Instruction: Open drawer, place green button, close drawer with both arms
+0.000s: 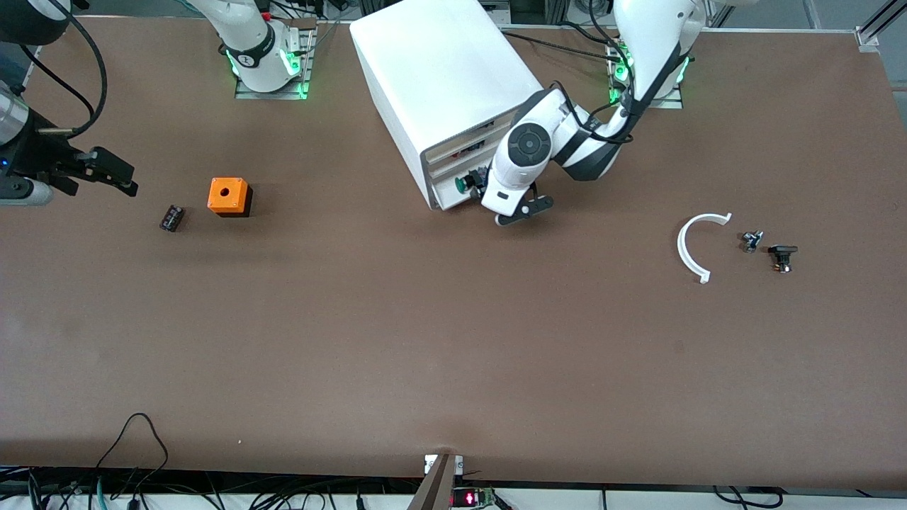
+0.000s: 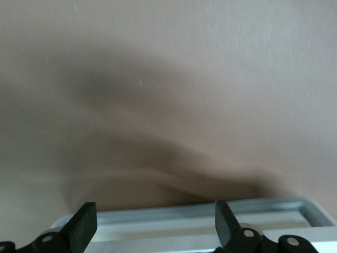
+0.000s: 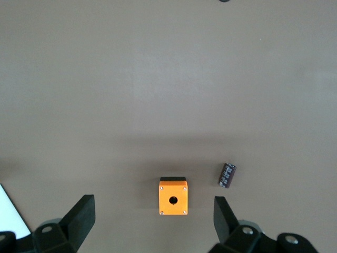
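Observation:
The white cabinet (image 1: 439, 71) stands between the arm bases. Its lowest drawer (image 1: 448, 194) looks pulled out a little. The button (image 1: 465, 183), green cap and black body, lies in it. My left gripper (image 1: 523, 211) is open and empty, right at the drawer's front toward the left arm's end. In the left wrist view the drawer's white rim (image 2: 200, 216) lies between the open fingers of the left gripper (image 2: 152, 220). My right gripper (image 1: 117, 175) is open and empty, up over the table at the right arm's end, and also shows in the right wrist view (image 3: 152, 216).
An orange cube with a hole (image 1: 229, 196) (image 3: 173, 197) and a small black part (image 1: 171, 217) (image 3: 227, 175) lie under the right gripper's view. A white curved piece (image 1: 698, 249) and two small black-and-silver parts (image 1: 751, 241) (image 1: 782, 256) lie toward the left arm's end.

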You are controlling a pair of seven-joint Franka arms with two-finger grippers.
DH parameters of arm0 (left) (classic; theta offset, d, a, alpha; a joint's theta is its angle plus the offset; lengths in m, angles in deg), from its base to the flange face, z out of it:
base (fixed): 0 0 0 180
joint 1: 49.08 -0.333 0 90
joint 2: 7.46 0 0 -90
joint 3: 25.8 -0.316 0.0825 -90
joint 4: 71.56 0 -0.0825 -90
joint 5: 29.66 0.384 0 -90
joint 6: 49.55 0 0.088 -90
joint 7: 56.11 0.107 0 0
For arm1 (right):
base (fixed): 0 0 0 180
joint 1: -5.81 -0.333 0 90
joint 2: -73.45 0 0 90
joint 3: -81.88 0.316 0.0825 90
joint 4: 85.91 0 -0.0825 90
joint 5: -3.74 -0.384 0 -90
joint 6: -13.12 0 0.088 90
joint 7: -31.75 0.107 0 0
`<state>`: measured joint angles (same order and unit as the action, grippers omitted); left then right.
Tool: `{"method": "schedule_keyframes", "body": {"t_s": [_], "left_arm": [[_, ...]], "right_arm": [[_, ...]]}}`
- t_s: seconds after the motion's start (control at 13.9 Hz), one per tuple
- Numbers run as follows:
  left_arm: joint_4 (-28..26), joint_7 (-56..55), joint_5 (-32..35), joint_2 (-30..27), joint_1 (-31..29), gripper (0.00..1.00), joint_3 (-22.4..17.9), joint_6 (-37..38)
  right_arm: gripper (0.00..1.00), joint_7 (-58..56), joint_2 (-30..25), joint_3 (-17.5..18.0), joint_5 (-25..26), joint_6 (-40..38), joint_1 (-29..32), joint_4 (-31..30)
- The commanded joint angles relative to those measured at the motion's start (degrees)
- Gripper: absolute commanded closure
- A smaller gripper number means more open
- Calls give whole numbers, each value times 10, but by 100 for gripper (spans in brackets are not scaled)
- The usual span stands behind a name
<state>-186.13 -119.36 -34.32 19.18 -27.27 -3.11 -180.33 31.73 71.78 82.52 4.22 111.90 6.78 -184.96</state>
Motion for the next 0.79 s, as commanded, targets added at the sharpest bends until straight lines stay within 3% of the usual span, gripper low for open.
{"method": "schedule_keyframes", "body": {"t_s": [0.0,0.72], "left_arm": [[-14,-13,7,-18,0,1,13,37],[-12,-14,-21,-15,6,1,29,41]], "right_arm": [[0,-24,-19,16,7,1,13,-13],[0,-23,-6,15,0,-8,12,16]]}}
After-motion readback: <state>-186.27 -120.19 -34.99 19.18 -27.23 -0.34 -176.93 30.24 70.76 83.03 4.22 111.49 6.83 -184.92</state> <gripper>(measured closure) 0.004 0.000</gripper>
